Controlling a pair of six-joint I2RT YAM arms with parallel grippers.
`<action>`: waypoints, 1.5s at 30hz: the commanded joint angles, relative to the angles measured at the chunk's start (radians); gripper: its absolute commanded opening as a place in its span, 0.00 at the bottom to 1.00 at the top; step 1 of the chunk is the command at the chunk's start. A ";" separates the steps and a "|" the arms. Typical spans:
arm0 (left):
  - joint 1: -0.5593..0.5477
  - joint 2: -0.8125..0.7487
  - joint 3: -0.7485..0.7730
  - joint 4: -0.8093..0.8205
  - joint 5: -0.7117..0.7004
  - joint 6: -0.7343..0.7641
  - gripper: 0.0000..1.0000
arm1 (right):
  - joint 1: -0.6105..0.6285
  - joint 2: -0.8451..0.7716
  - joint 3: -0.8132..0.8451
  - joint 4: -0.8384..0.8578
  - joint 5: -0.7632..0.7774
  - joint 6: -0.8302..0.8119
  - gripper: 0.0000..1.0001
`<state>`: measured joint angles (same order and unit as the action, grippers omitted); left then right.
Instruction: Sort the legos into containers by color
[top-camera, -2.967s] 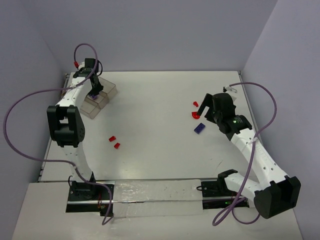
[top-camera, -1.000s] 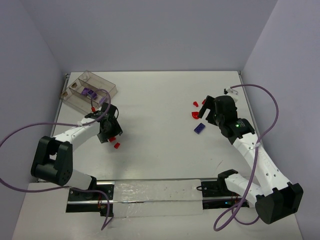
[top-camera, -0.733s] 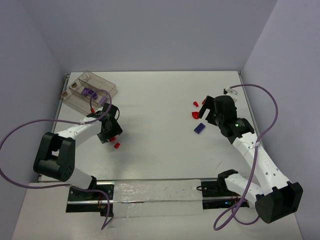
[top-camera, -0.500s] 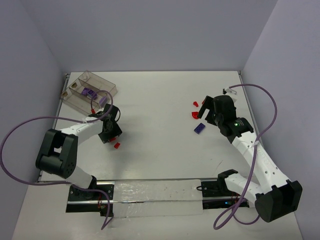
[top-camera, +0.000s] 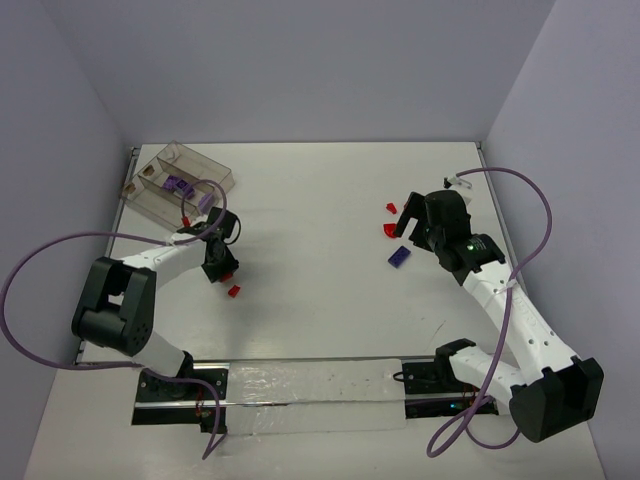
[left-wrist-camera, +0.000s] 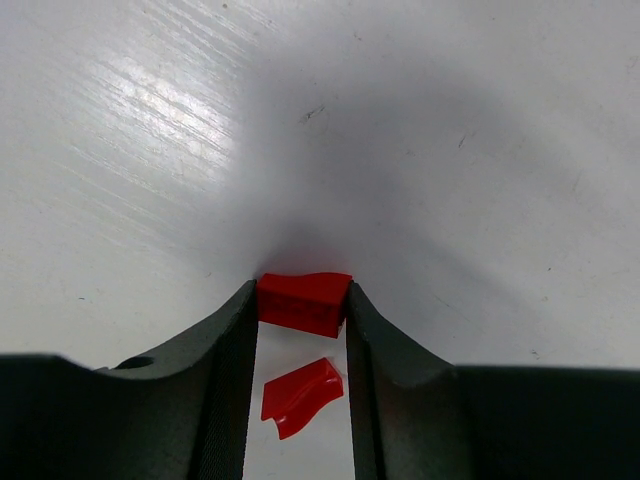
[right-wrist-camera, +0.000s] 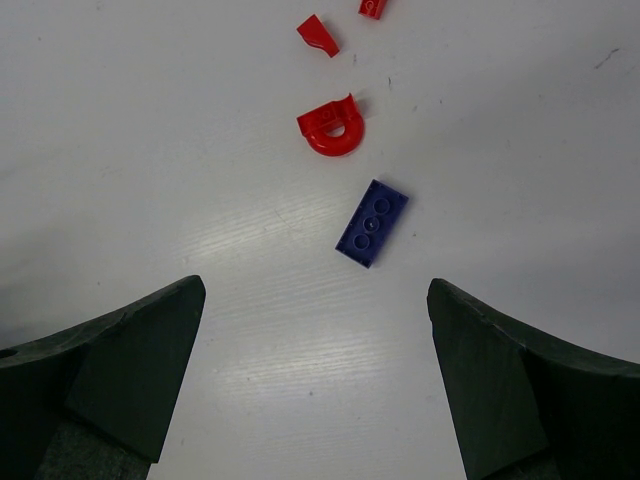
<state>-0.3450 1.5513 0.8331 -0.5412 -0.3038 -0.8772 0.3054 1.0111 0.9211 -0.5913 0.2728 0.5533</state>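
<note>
My left gripper (left-wrist-camera: 300, 305) is low over the table, its jaws pressed against both sides of a small red lego (left-wrist-camera: 303, 300). A second red lego (left-wrist-camera: 301, 393) lies loose on the table just beyond the gripper (left-wrist-camera: 228, 380), on the side away from the tray. From above, the left gripper (top-camera: 218, 270) is at middle left, near both red pieces (top-camera: 233, 290). The clear tray of containers (top-camera: 152, 205) at back left holds purple legos (top-camera: 180, 185). My right gripper (right-wrist-camera: 315, 288) hangs open above a dark blue lego (right-wrist-camera: 372, 222), a rounded red lego (right-wrist-camera: 332, 124) and a small red piece (right-wrist-camera: 318, 35).
Another small red piece (right-wrist-camera: 373, 8) lies at the top edge of the right wrist view. The right-hand legos (top-camera: 399, 256) lie near the right gripper (top-camera: 405, 218). Purple cables loop beside both arms. Walls close in the table on the left, back and right.
The left arm came away from the tray to the two red pieces at middle left, and its jaws closed onto one of them. The right arm has hardly moved.
</note>
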 joint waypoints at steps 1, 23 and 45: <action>0.001 -0.033 0.088 -0.040 -0.015 0.045 0.15 | 0.009 0.000 0.013 0.027 0.012 0.001 1.00; 0.198 0.210 0.795 -0.178 -0.024 0.263 0.04 | 0.009 0.012 0.010 0.028 0.032 0.005 1.00; 0.264 0.707 1.242 -0.114 0.037 0.292 0.07 | 0.009 0.114 0.062 0.018 0.043 -0.003 1.00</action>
<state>-0.0955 2.2182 1.9843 -0.6913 -0.2741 -0.6085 0.3058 1.1064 0.9298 -0.5917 0.2991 0.5560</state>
